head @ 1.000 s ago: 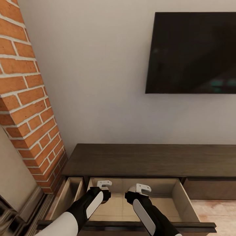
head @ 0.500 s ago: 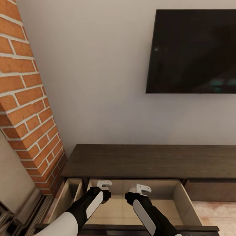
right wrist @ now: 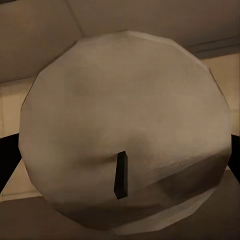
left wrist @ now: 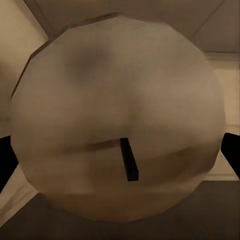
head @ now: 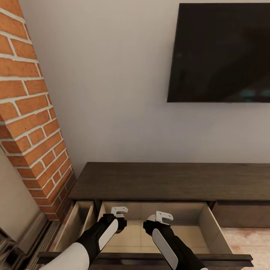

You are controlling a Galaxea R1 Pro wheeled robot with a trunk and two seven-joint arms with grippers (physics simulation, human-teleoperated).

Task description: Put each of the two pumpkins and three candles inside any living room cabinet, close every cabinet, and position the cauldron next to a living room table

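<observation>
The cabinet (head: 161, 182) is a long low dark-brown unit against the wall, and its wide drawer (head: 216, 229) stands pulled out with a pale beige inside. Both arms reach over that drawer. My left gripper (head: 120, 224) is shut on a candle (left wrist: 117, 120), a beige stub with a dark wick, and black fingers (left wrist: 5, 162) show at either side of it. My right gripper (head: 150, 225) is shut on a second candle (right wrist: 125, 135), whose wick also faces the camera. Beige drawer walls show behind both candles.
A narrower drawer (head: 77, 221) at the left also stands open. A brick column (head: 30, 112) rises close on the left. A dark TV (head: 221, 52) hangs on the wall above the cabinet. Pale wood floor (head: 251, 240) shows at the lower right.
The head camera has shifted a little, so the TV sits higher in the picture. Both grippers stay over the open drawer, each still holding its candle.
</observation>
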